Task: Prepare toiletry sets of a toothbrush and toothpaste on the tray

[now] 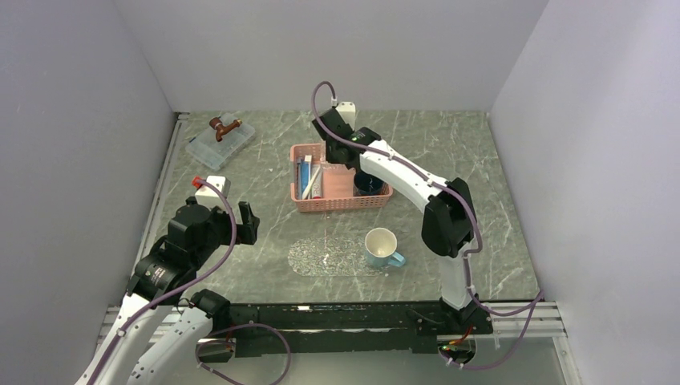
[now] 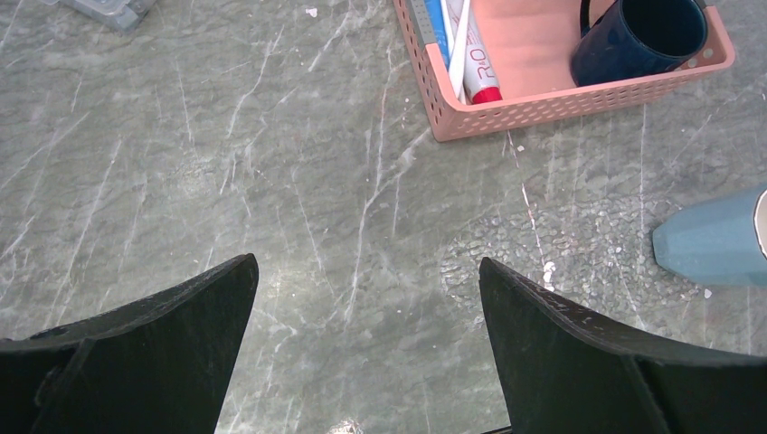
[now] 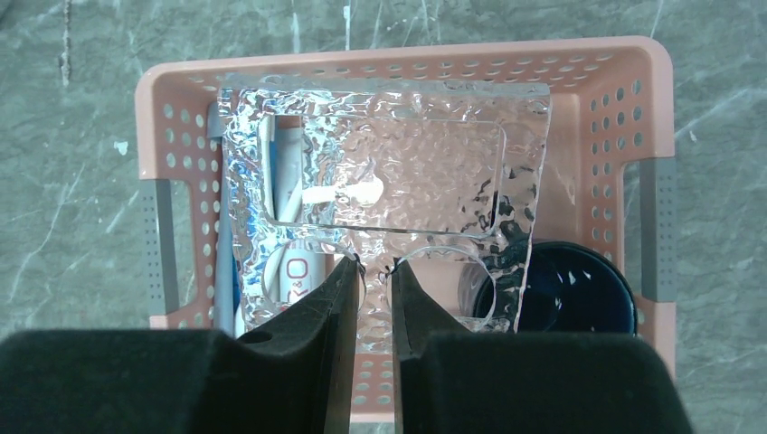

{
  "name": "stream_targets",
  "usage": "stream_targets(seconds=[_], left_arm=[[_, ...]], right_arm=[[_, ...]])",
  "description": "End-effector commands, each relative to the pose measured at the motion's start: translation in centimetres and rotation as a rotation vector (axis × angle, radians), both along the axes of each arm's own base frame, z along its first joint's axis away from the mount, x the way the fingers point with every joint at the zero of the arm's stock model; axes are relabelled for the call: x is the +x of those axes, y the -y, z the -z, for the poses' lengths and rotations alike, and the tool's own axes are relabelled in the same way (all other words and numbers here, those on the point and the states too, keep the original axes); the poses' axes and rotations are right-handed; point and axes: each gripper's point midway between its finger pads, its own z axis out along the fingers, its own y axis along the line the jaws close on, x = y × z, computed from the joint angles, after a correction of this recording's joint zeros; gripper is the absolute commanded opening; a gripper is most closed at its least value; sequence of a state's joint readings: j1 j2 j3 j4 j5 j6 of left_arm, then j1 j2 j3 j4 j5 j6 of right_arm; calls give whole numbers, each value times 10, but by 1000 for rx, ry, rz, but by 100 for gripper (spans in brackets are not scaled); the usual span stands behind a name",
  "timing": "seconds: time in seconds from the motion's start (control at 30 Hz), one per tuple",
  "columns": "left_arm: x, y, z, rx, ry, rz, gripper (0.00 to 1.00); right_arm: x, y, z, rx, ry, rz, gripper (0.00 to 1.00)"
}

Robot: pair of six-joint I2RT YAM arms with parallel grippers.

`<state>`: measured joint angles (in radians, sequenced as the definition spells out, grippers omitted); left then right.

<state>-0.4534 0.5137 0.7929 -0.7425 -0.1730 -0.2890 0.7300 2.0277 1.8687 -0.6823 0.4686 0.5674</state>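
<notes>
Left gripper [image 2: 366,264] is parked near-left of the pink basket [image 1: 341,206], over bare table [image 1: 481,160]. Its jaws are spread wide and nothing is between them.

Tray [image 1: 311,258] is laid flat on the table on the near side of the basket, apart from it. Light blue mug [image 1: 383,247] is stood at the tray's right end. Whether it is on the rim or just beside it cannot be told.

Inside the basket, toothpaste [image 2: 482,77] and toothbrush [image 2: 459,41] are laid lengthwise along the left wall, touching each other. Dark blue mug [image 2: 638,41] is seated in the near-right corner.

Right gripper [image 3: 375,268] is positioned above the basket, fingers pointed down. The fingers are nearly together, pinched on a clear bumpy piece [image 3: 389,172], at the narrow strip between two round cutouts on its near edge. In the right wrist view the piece is spread across the basket's inside, so toothbrush, toothpaste and part of the dark mug are seen through it. Whether it is lifted or resting cannot be told.

Clear lidded box [image 1: 220,146] is placed far-left of the basket, with a small brown object [image 1: 223,126] on its lid.
</notes>
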Motion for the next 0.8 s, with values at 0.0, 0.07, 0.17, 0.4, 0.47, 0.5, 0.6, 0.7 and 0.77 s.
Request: stream_targets(seconds=[0.0,0.07,0.17,0.4,0.47,0.5,0.6,0.7,0.77], left_arm=[[3,2,-6,1,25,9,99],[3,2,-6,0,27,9,99],[3,2,-7,-2,29,10,99],[3,1,-7,-2,30,9,99],[3,1,-8,-3,32,8,99],[3,1,-7,-3,33,8,99],[3,2,-7,-5,30,13,99],[2,2,-8,-7,31,13,99],[2,2,-8,-10,35,13,99]], right_arm=[[-5,-1,-69,44,129,-7,0],[-12,-3,-76,43,135,-20,0],[-22,-2,-83,37,132,-26,0],[-51,2,-95,71,100,-36,0],[-61,2,-97,81,92,-43,0],[-65,3,-97,85,88,-45,0],[-80,4,-97,98,68,-54,0],[-94,7,-91,92,46,-51,0],[-105,7,-89,105,34,-49,0]])
